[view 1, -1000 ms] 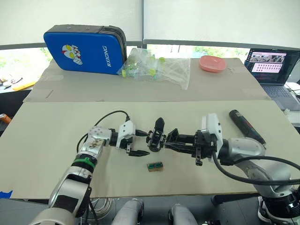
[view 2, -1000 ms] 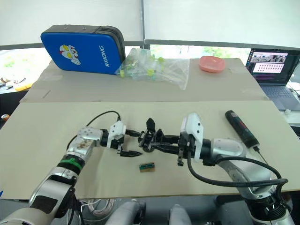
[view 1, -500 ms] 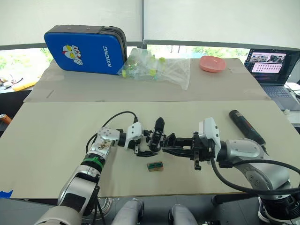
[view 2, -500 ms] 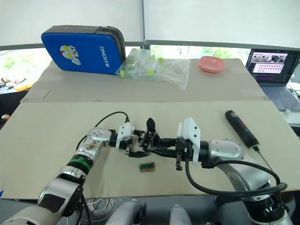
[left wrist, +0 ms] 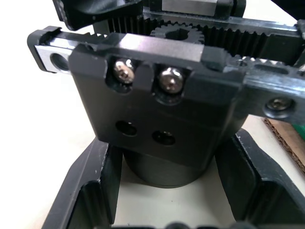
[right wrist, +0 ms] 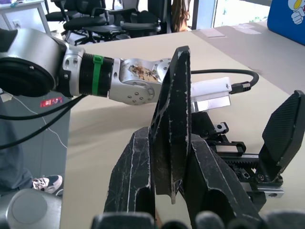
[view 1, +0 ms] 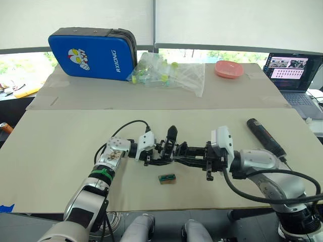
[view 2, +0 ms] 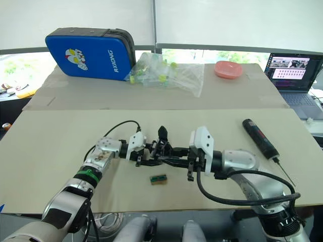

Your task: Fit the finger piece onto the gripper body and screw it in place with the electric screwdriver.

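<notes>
Blue case [view 1: 93,53], pink dish [view 1: 228,68], black gripper body [left wrist: 157,114].

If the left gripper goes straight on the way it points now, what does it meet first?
The gripper body, most likely. The left gripper points toward the robot's right, and its wrist view shows the body's round base gripped between its fingers. They already touch.
</notes>
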`<state>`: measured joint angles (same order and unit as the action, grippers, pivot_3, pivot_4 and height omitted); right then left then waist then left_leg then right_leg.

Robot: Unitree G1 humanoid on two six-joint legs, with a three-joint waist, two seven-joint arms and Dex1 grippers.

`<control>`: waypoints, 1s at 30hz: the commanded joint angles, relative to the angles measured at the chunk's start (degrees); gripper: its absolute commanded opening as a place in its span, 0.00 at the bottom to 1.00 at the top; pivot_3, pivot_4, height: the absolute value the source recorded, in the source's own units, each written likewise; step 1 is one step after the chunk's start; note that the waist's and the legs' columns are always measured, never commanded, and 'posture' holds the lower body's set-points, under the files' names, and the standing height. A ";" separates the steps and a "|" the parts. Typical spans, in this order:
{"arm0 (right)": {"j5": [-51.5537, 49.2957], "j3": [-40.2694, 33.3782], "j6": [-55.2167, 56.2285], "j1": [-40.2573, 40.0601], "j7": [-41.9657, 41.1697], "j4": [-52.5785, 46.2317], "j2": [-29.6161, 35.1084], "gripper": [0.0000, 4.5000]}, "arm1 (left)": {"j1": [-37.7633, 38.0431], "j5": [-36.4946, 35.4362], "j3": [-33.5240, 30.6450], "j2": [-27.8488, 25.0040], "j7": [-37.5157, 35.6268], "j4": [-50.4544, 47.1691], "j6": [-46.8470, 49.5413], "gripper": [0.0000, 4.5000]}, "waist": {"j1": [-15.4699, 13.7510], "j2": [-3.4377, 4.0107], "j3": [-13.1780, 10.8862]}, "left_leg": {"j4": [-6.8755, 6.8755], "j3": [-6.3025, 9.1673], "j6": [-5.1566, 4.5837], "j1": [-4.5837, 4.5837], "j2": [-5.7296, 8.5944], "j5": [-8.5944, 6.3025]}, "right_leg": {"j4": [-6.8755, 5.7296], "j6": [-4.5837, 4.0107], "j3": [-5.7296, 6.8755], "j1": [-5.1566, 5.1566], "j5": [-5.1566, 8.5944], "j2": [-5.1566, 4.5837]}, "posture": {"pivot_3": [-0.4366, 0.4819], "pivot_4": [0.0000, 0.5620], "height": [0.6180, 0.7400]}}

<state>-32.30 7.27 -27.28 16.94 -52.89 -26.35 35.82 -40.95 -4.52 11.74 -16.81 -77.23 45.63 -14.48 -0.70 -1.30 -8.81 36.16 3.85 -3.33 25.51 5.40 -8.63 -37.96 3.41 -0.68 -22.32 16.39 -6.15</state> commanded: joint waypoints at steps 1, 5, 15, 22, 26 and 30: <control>2.33 0.83 3.82 3.17 -0.29 2.72 -2.48 0.09 | 0.06 0.93 1.20 0.06 -0.27 -1.22 0.30 0.51 | -0.03 0.00 0.00 | 0.00 0.00 0.00 0.00 0.00 0.00 | -0.01 0.00 0.00 0.00 0.00 0.00 | 0.48 0.27 1.00; 4.90 2.15 5.79 5.49 -0.55 7.15 -5.10 0.09 | -0.08 1.27 1.60 -0.06 -0.13 -1.23 0.70 0.51 | -0.07 0.00 0.00 | 0.02 0.00 0.00 -0.01 0.01 0.00 | -0.02 0.00 0.01 -0.05 0.00 0.04 | 0.48 0.27 1.00; 9.94 4.96 7.00 7.18 -0.03 10.93 -8.55 0.09 | 0.17 1.79 2.25 -0.48 -0.35 -1.44 1.50 0.51 | 0.00 0.01 0.01 | 0.01 0.00 0.01 -0.01 0.03 0.00 | -0.10 0.01 -0.03 -0.08 0.00 0.06 | 0.48 0.27 1.00; 11.61 5.97 6.28 7.02 0.76 11.78 -9.44 0.09 | 0.33 1.81 2.34 -0.72 -0.12 -1.26 1.44 0.51 | 0.03 0.01 0.01 | 0.02 0.00 0.01 -0.03 0.03 0.00 | -0.09 0.01 -0.03 -0.16 0.00 0.07 | 0.48 0.27 1.00; 12.63 6.89 5.92 6.59 1.12 12.20 -10.00 0.09 | 0.51 1.81 2.38 -0.74 -0.01 -1.47 1.62 0.51 | 0.03 0.02 0.01 | 0.02 0.00 0.01 -0.03 0.03 0.00 | -0.10 0.01 -0.03 -0.16 0.00 0.07 | 0.48 0.27 1.00; 13.59 7.57 5.73 6.13 1.49 12.73 -10.15 0.09 | 0.69 1.75 2.43 -0.72 -0.07 -1.75 1.89 0.51 | 0.04 0.02 0.01 | 0.02 0.00 0.01 -0.03 0.03 0.00 | -0.10 0.01 -0.03 -0.16 0.00 0.07 | 0.48 0.27 1.00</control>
<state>-19.14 14.99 -21.63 23.19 -51.77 -12.90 25.86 -40.92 -4.11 12.74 -17.37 -77.00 44.45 -13.36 -0.66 -1.28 -8.80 36.18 3.86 -3.32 25.47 5.43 -8.63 -38.06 3.42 -0.71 -22.48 16.38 -6.08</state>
